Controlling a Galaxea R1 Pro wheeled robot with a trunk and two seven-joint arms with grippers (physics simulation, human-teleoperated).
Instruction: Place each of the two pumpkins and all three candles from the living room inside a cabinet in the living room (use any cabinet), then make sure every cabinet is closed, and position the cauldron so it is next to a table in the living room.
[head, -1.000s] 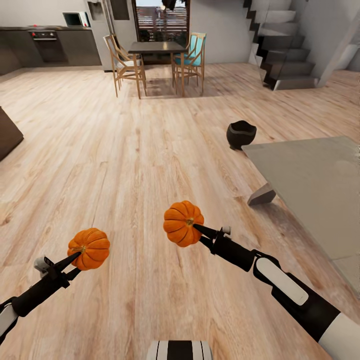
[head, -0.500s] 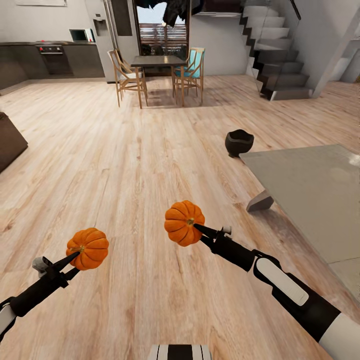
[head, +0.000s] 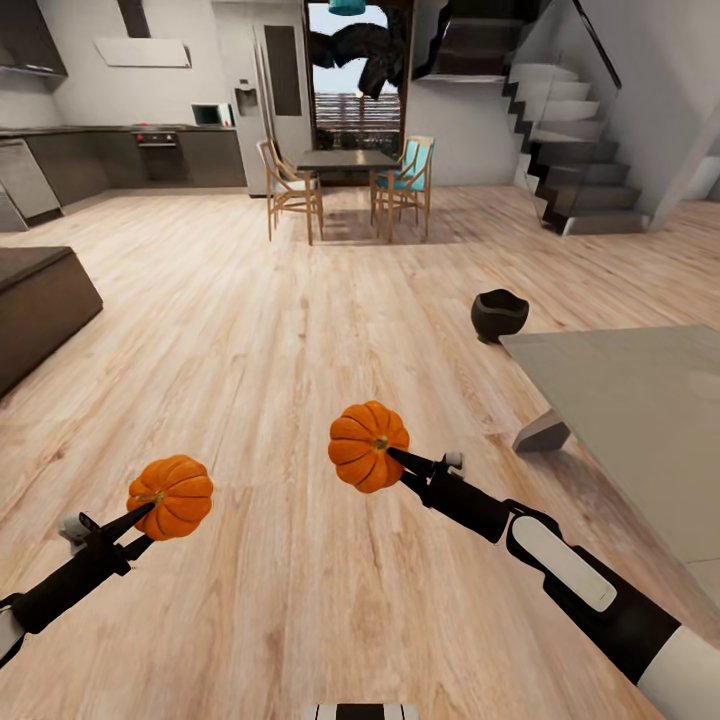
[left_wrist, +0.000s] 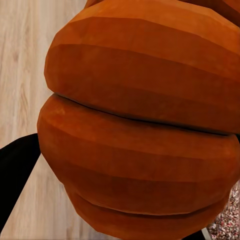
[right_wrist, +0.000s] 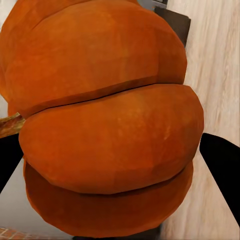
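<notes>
Both arms reach forward, low over the floor (head: 250, 330). The left gripper (head: 150, 508) grasps one pumpkin (head: 172, 497) at 8 o'clock; the right gripper (head: 392, 456) grasps the other pumpkin (head: 366, 446) near center. The cauldron (head: 498, 314) sits at 2 o'clock, beside the table (head: 640, 400).

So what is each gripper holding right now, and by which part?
Each holds a pumpkin at its stem end: left gripper on one pumpkin, right gripper on the other pumpkin.

two orange ribbed pumpkins (head: 171, 496) (head: 367, 446) held above the floor; black cauldron (head: 498, 314) beside the table (head: 640, 420).
</notes>
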